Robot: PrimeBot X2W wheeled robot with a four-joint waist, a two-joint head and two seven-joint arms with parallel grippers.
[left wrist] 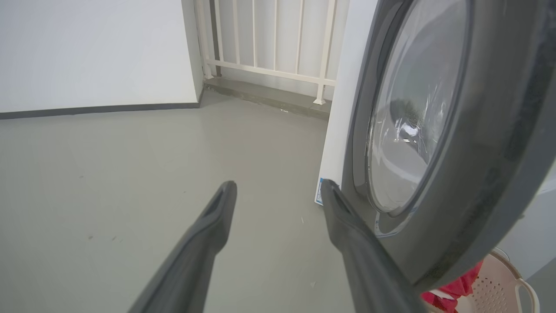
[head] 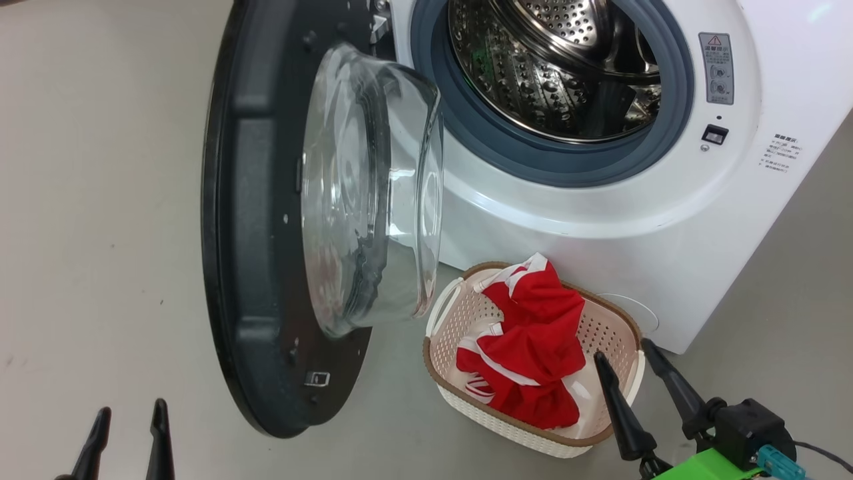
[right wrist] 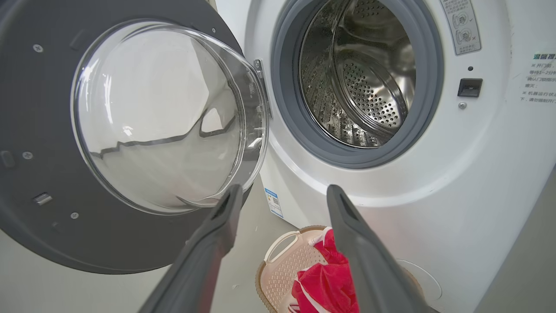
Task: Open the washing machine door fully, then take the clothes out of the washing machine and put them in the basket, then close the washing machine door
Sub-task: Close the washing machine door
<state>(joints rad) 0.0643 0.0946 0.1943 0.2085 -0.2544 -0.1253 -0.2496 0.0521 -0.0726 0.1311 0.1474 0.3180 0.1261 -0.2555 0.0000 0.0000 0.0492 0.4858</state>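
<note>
1. The left gripper (left wrist: 278,184) is empty with its jaws spread. Both fingers are clear of the outer face of the washing machine door (left wrist: 478,130).
2. The right gripper (head: 622,350), likewise spread and empty, hovers over the basket (head: 493,417), where the clothes (head: 533,340) lie heaped.
3. The drum (head: 533,73) of the washing machine (head: 600,220) looks empty, so closing the door seems the step in hand.
4. To do it well, push the door's outer rim far from the hinge. Swing it steadily until it latches, with the right arm clear of the opening.
</note>
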